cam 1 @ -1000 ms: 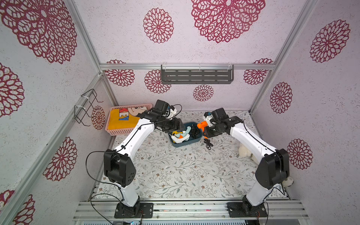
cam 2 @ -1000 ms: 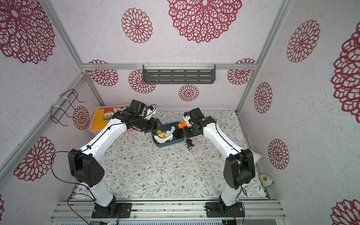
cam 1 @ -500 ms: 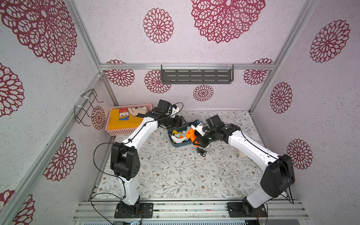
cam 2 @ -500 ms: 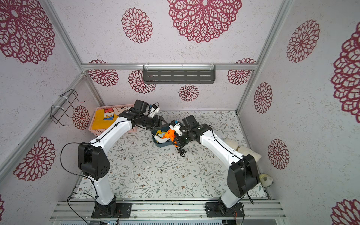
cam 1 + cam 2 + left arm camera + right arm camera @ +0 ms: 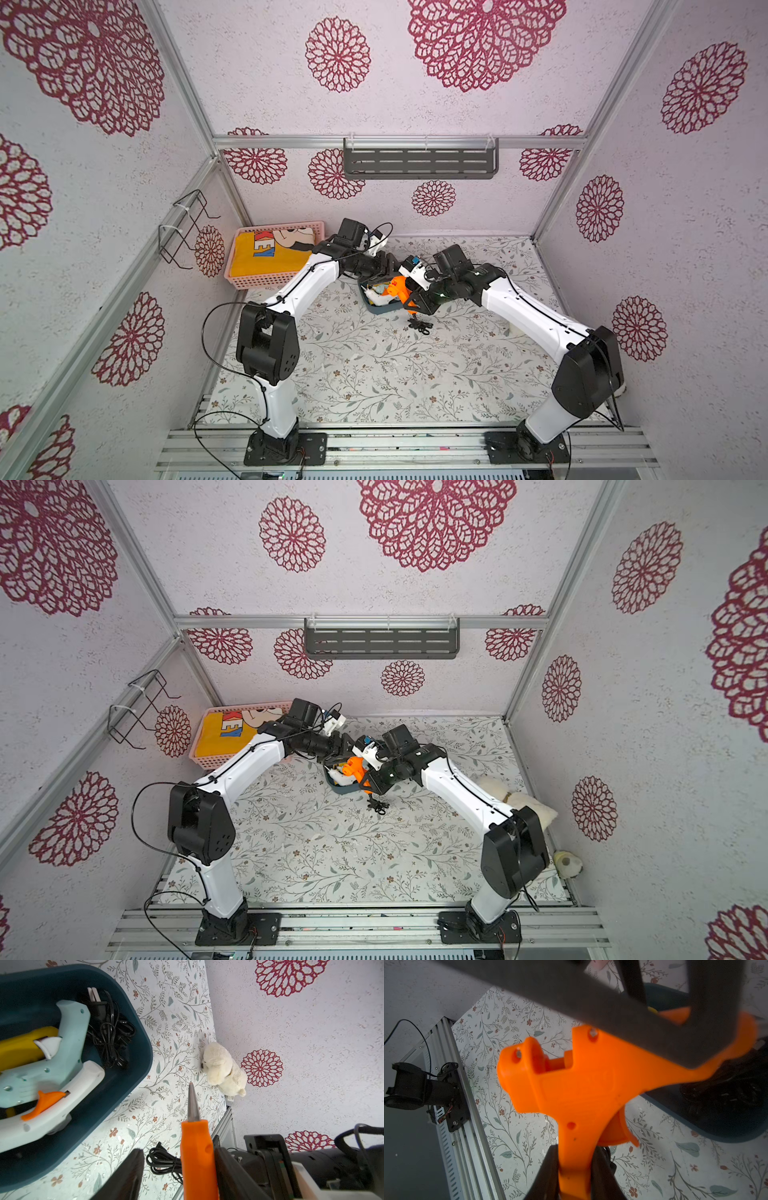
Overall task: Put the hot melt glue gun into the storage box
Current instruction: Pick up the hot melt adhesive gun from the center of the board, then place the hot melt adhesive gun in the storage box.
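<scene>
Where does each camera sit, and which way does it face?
Top views: high in front, looking down on table; left arm, right arm show.
Left wrist: on its arm, facing past left gripper to storage box.
Right wrist: on right arm, facing along right gripper, shut on orange glue gun.
Shared: both wrist views show gun and box.

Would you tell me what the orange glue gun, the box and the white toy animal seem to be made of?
Orange glue gun: hard matte plastic, probably moulded, with screw holes. Its nozzle is silvery, likely metal. Box: smooth teal plastic, faint sheen on rounded walls. Toy animal: cream plush with a fuzzy pile.
</scene>
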### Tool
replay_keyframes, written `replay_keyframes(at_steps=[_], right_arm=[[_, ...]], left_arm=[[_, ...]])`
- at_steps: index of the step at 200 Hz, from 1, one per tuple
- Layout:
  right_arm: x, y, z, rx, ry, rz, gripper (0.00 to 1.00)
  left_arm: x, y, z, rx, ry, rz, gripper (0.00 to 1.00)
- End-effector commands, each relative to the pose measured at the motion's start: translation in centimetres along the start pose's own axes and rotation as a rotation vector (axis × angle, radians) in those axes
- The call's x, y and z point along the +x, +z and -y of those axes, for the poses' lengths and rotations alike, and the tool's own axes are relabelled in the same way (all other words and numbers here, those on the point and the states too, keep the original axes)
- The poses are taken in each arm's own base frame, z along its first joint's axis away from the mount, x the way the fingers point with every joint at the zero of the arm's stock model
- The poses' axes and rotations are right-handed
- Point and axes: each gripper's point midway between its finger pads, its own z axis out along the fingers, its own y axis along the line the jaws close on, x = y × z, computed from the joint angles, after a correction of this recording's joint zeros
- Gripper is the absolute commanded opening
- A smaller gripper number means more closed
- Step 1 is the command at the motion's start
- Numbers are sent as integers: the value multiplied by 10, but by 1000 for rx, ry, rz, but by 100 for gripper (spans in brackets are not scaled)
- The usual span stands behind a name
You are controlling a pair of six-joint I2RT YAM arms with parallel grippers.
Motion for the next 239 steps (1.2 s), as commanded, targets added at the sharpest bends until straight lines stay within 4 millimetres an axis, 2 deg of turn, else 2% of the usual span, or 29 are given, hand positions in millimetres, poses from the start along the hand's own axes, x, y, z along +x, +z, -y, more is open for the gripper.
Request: replay_keyframes(at_steps=[1,30,61,70,74,81,90,95,130,153,200,219,239], right_arm=[[-20,-6,-10,-32,-56,61,0],[-21,-6,-9,-28,-54,65,0],[-31,-15,-1,31,-54,106,0],[-36,-22,5,68,-45,129,14],[-39,-26,8,84,-41,142,17],[-44,-33,13,111,-31,164,21],[-50,-44,22,146,-11,196,34],[-52,-50,25,165,-2,211,37],[-64,-112,57,302,87,363,41],[-61,-142,71,370,125,428,41],[-51,-149,73,385,156,432,39],[-50,-152,74,398,164,438,39],[-48,-154,75,414,164,438,39]], left_arm=[[11,-1,11,30,22,-36,52],[12,-1,10,28,15,-44,31],[7,-7,6,-20,14,-27,15],[2,-12,0,-49,3,-4,12],[-1,-14,-3,-60,-4,10,11],[-7,-19,-9,-85,-17,39,10],[-17,-27,-16,-115,-35,93,9],[-24,-32,-17,-114,-43,130,9],[-63,-65,-32,-123,-131,390,8],[-82,-73,-38,-138,-174,499,8],[-127,-81,-40,-74,-282,703,6],[-137,-84,-41,-55,-311,750,6],[-141,-77,-51,-30,-378,766,6]])
